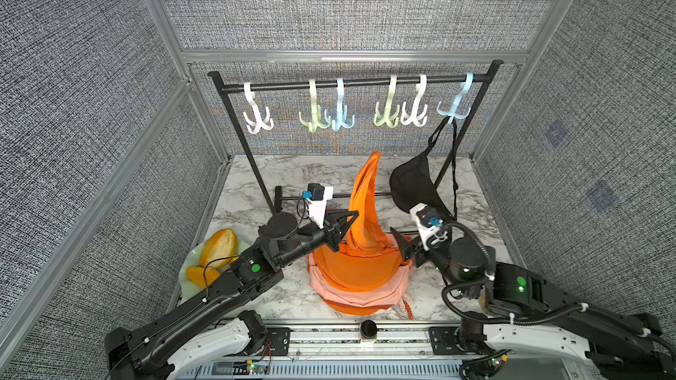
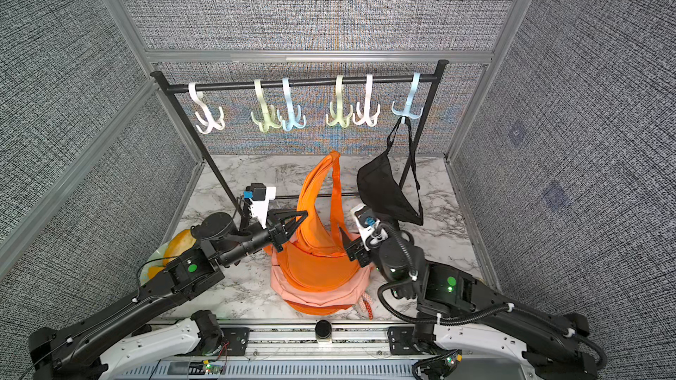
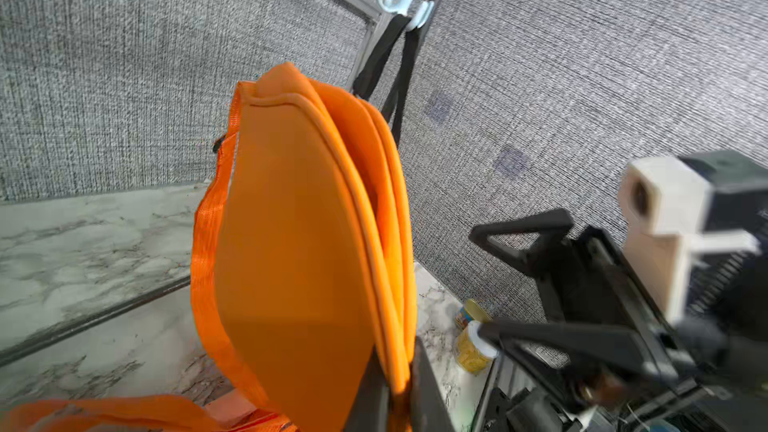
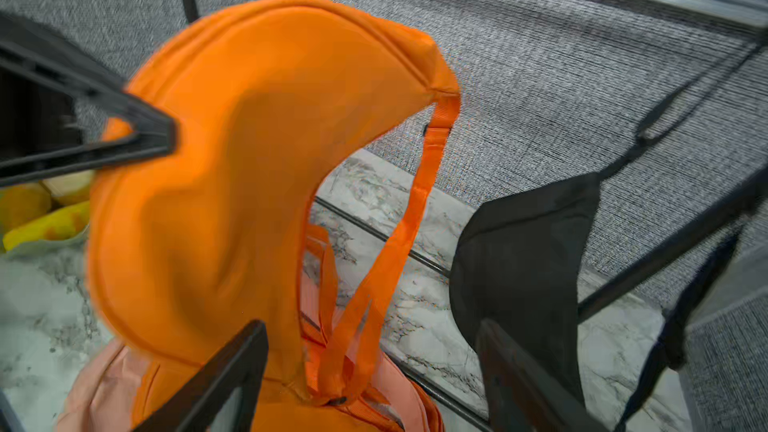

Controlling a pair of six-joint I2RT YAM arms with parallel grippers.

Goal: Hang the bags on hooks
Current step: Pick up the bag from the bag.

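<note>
Orange fabric crossbody bag (image 1: pixel 364 195) pinched upright between the two arms, not yet on a hook.

The black metal garment rail (image 1: pixel 285 85) stands beyond and above both sets of fingers, so the bag has to be raised before its strap can reach a prong. The left fingers (image 3: pixel 430 396) are pressed together on the bag's edge partway up, which props its upper end toward the rail while its lower end rests on the heap of peach and orange bags (image 1: pixel 358 286) on the marble surface (image 1: pixel 248 213) beneath them. A black fabric bag (image 1: pixel 413 184) hangs beyond the right fingers (image 4: pixel 511 371) from the light-blue plastic hook (image 1: pixel 455 107), so that one is taken. The right fingers are spread, holding nothing, just beside the bag, probably placed to take the orange webbing strap (image 4: pixel 428 184) dangling ahead of them. The light-green plastic hook (image 1: pixel 415 115) looks like the nearest free one.
</note>
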